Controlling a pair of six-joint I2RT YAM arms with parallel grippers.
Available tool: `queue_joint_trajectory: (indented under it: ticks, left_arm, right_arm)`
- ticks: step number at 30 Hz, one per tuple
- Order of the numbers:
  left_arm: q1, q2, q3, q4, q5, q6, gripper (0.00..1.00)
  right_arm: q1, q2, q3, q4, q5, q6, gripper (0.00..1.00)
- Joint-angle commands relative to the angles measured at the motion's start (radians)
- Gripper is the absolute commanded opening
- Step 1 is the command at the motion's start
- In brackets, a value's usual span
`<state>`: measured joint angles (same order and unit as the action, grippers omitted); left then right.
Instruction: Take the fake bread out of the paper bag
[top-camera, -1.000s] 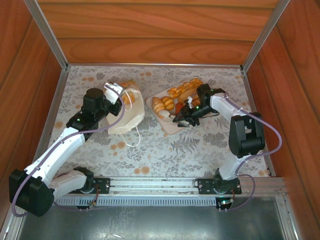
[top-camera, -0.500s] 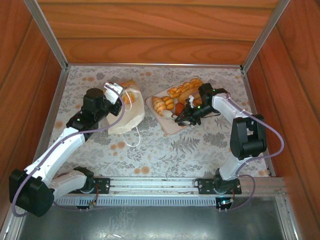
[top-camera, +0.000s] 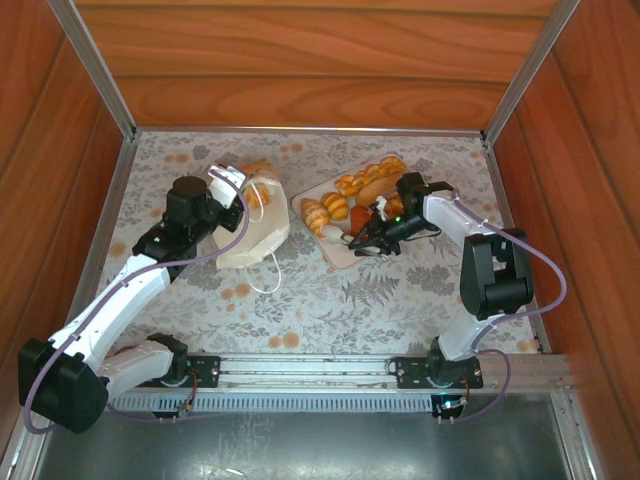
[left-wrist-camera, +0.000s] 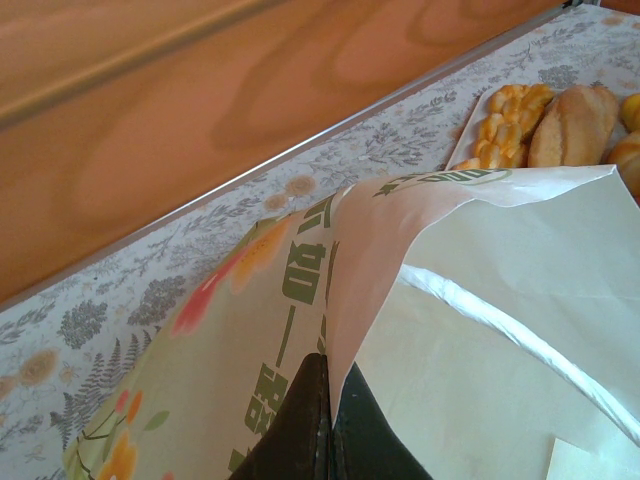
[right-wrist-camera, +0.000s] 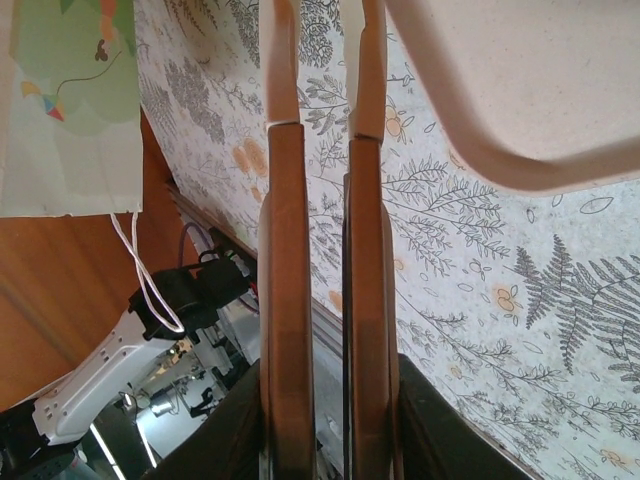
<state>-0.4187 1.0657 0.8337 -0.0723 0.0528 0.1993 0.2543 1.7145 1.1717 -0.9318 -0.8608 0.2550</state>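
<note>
Two arms reach out over the flower-patterned tablecloth (top-camera: 330, 300), one on each side. The left gripper (top-camera: 226, 184) has its dark fingers (left-wrist-camera: 300, 440) pressed tight together on the paper edge of the paper bag (top-camera: 256, 226), pinching one printed wall at the bag's far end. The bag is held up by that edge, with a thin cord handle trailing toward the near edge. Just to the right of the bag sits the beige tray (top-camera: 336, 252). The fake bread (top-camera: 362, 186) is heaped on the tray's far half: a braided loaf (left-wrist-camera: 505, 122) beside a long bun (left-wrist-camera: 575, 122), with croissants (top-camera: 318, 210) at the end nearest the bag. The right gripper (top-camera: 360, 240) hangs over the tray's near corner, its brown fingers (right-wrist-camera: 286, 260) drawn almost together with nothing between them. Some pastry lies inside the bag.
</note>
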Motion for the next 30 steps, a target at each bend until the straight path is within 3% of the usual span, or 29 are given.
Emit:
queue_joint_trajectory:
  ticks: [1,10,22,30]
  left_arm:
    - [0.007,-0.002,0.011,0.008,-0.004,-0.015,0.0]
    - [0.007,0.003,0.017,0.003,-0.005,-0.016,0.0]
    - [0.007,0.009,0.021,0.003,0.002,-0.02,0.0]
    - [0.008,0.008,0.023,0.004,0.005,-0.021,0.0]
  right_arm:
    - [-0.006,0.002,-0.004,0.001,-0.072,-0.03,0.28]
    - [-0.009,-0.021,0.012,0.0,-0.005,0.001,0.45]
    - [-0.014,-0.046,0.041,-0.008,0.107,0.034,0.44]
    - [-0.015,-0.021,0.055,0.033,0.085,0.053,0.44]
